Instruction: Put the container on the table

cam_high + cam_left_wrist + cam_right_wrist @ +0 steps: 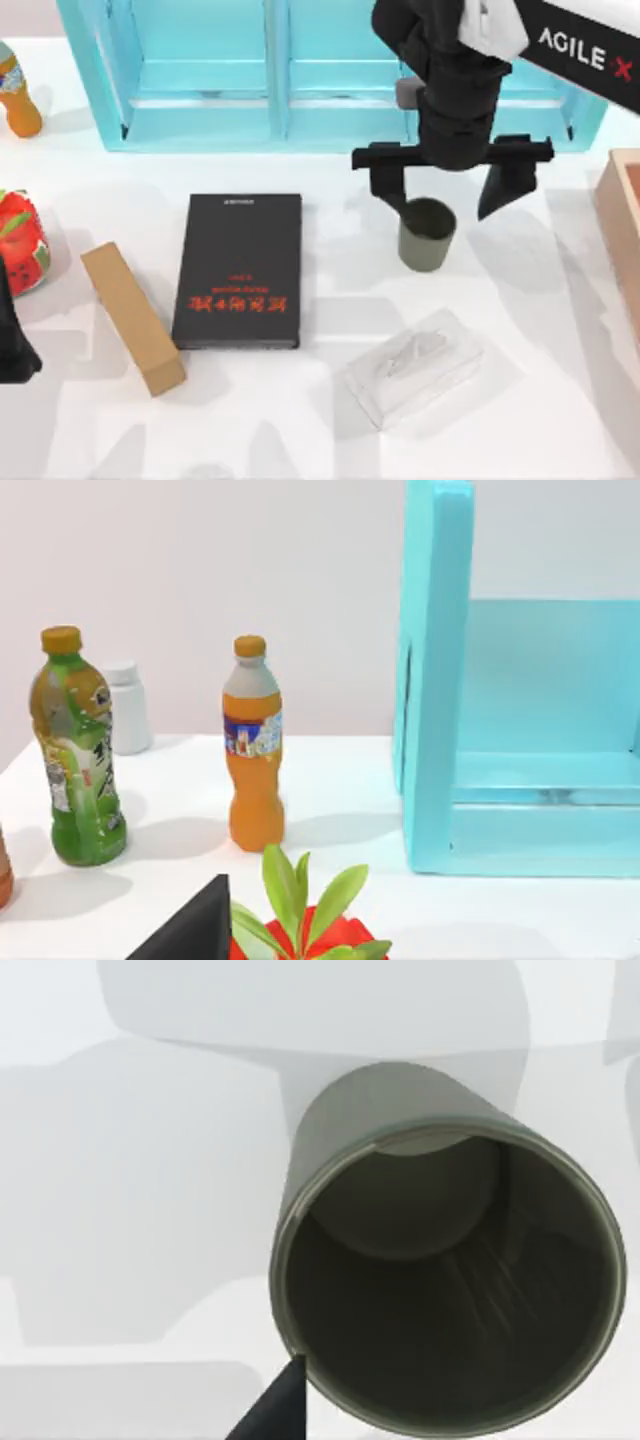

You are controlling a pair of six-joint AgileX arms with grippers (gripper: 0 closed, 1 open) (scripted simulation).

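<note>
The container (pixel 427 235), a dark olive-grey cup without a handle, stands upright on the white table (pixel 520 300) in front of the shelf's right bay. My right gripper (pixel 448 195) hovers just behind and above it, open, with its fingers spread wider than the cup. One fingertip (pixel 400 208) sits close to the cup's rim. The right wrist view looks down into the container (pixel 440 1260), and a dark fingertip (pixel 272 1410) shows beside its rim. My left arm (pixel 14 340) is parked at the table's left edge.
A turquoise shelf unit (pixel 200 120) runs along the back. A black book (pixel 240 270) and a tan block (pixel 132 318) lie left of the cup, a clear tissue box (pixel 415 368) in front of it. An orange bottle (pixel 17 95) and a wooden box (pixel 622 215) flank the table.
</note>
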